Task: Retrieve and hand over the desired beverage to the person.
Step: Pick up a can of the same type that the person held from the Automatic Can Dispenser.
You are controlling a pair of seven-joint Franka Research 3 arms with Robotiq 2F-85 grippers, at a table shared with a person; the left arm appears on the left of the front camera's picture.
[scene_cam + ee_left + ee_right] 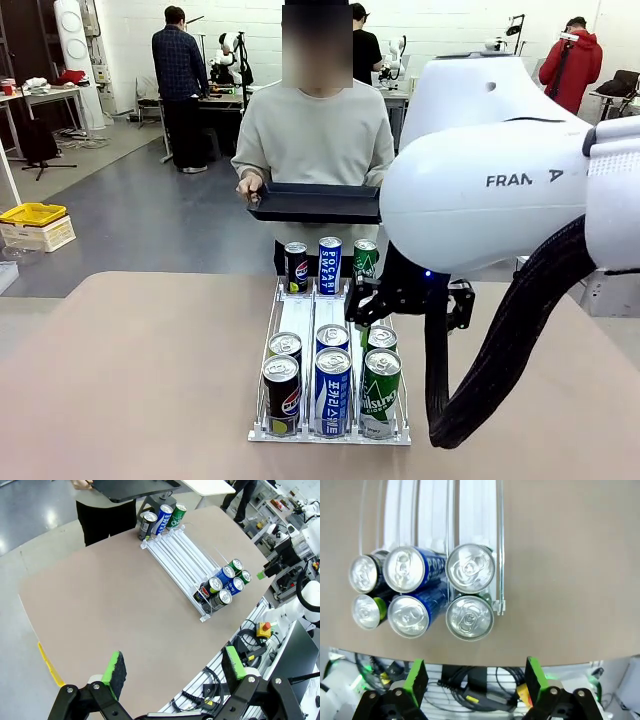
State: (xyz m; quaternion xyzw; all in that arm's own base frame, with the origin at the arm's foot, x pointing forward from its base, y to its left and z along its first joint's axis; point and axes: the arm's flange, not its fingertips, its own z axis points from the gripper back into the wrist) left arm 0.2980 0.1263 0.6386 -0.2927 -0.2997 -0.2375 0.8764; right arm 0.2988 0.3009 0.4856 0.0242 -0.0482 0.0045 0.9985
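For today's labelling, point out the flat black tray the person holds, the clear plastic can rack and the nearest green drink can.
Flat black tray (315,203): front view, near wall.
Clear plastic can rack (298,316): front view, bare left lane.
Nearest green drink can (380,396): front view, printed label.

I'm working in a robotics lab, not a home or a shop. Beyond my table (120,380) there is an open hall with a bare grey floor (150,220) and a white back wall (130,30). Workbenches (225,98) loaded with equipment stand along that wall. A person in a dark checked shirt (180,60) stands at one of them, back to me. At the left, a yellow tray (32,213) sits on a white crate (45,237) on the floor. A big white arm (480,190) lettered FRANKA crowds my front view. From the left wrist I see loose cables (212,682) below the table edge. Near them is a red stop button on a yellow box (263,627).
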